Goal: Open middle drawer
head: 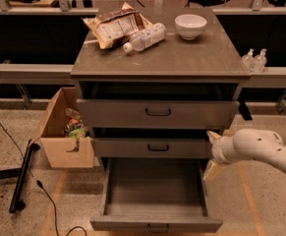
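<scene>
The hand is spread wide and empty below the tabletop front-right corner, just beside the right end of the middle drawer. The drawer's front faces the camera, long axis left-right.

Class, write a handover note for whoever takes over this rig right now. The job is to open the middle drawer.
Gripper: jaws open, holding nothing, beside the right end of the middle drawer and away from its handle.
Done: nothing on the middle drawer yet; it looks nearly shut. The bottom drawer is pulled far out below it.
Left: bring the gripper across to the handle, grip it, and pull the drawer out.
</scene>
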`<state>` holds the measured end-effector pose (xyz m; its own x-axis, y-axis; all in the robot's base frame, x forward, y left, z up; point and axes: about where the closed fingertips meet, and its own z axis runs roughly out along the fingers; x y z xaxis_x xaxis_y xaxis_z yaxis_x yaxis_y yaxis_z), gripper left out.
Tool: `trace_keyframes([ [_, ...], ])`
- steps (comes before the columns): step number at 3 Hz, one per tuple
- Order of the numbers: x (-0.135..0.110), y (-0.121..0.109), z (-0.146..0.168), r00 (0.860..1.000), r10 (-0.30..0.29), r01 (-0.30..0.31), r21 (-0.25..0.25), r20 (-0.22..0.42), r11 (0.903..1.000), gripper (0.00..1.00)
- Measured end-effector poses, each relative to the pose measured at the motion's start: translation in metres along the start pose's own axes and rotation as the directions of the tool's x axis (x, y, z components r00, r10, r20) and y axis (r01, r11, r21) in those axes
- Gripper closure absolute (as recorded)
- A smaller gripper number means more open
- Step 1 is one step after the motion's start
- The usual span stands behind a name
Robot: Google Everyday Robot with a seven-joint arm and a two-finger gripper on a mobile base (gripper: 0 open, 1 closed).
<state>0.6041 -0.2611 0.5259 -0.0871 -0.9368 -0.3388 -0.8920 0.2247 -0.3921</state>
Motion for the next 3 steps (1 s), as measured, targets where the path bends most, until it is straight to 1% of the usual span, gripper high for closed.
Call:
trace_keyframes([
  [1, 0.012, 0.001, 0.028, 1.0, -0.008, 0.009, -0.047, 0.017, 0.9989, 0.0],
  [2, 0.017, 0.0, 0.056, 0.999, -0.024, 0.026, -0.089, 0.029, 0.9957, 0.0],
  [3, 0.02, -0.007, 0.077, 0.999, -0.029, 0.033, -0.104, 0.041, 0.994, 0.0],
])
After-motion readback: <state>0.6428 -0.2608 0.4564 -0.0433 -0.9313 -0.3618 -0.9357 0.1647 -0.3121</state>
